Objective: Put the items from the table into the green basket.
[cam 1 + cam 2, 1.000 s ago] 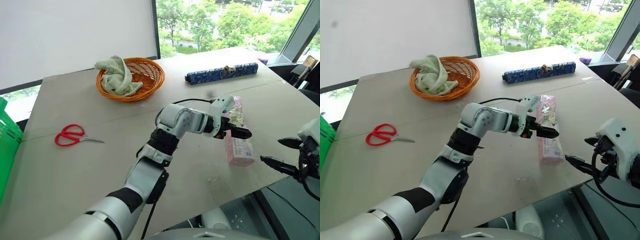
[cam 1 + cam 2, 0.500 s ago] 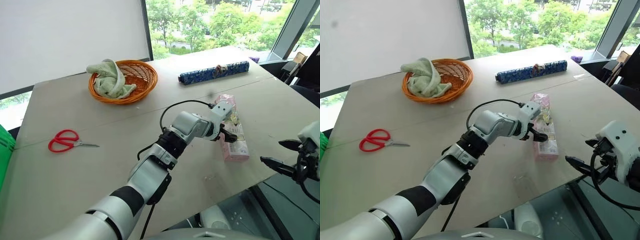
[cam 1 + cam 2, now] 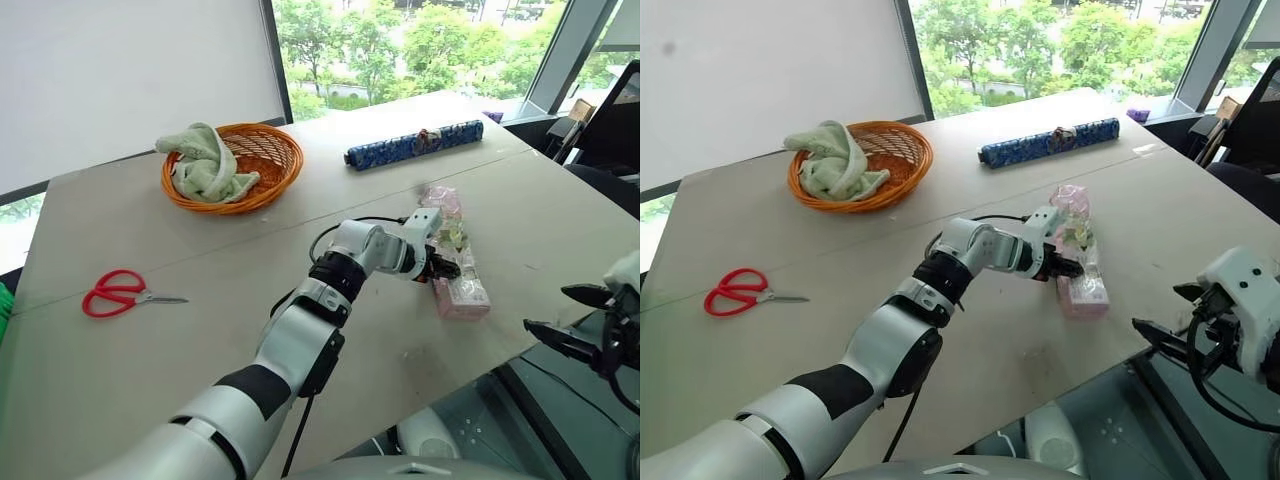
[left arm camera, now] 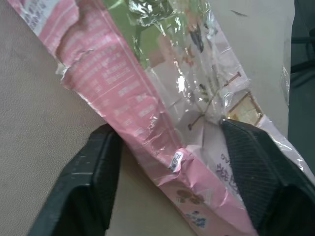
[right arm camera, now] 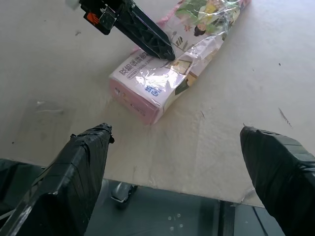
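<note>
Grasping is the step in hand: left gripper (image 4: 170, 157) is closing its fingers around the pink floral-wrapped packet (image 3: 452, 255), right of centre on the table (image 3: 130, 370); next it needs a lift toward the green basket.

Silver-white left arm (image 3: 300, 345), black joints, black cable; black-fingered left hand (image 3: 441, 270).

Bare table (image 3: 200, 340) between scissors (image 3: 118, 293) and packet (image 3: 452, 262); orange bowl (image 3: 232, 168) probably clear behind.

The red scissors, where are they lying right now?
The red scissors lie flat on the table's left side, in front of the orange wicker bowl.
</note>
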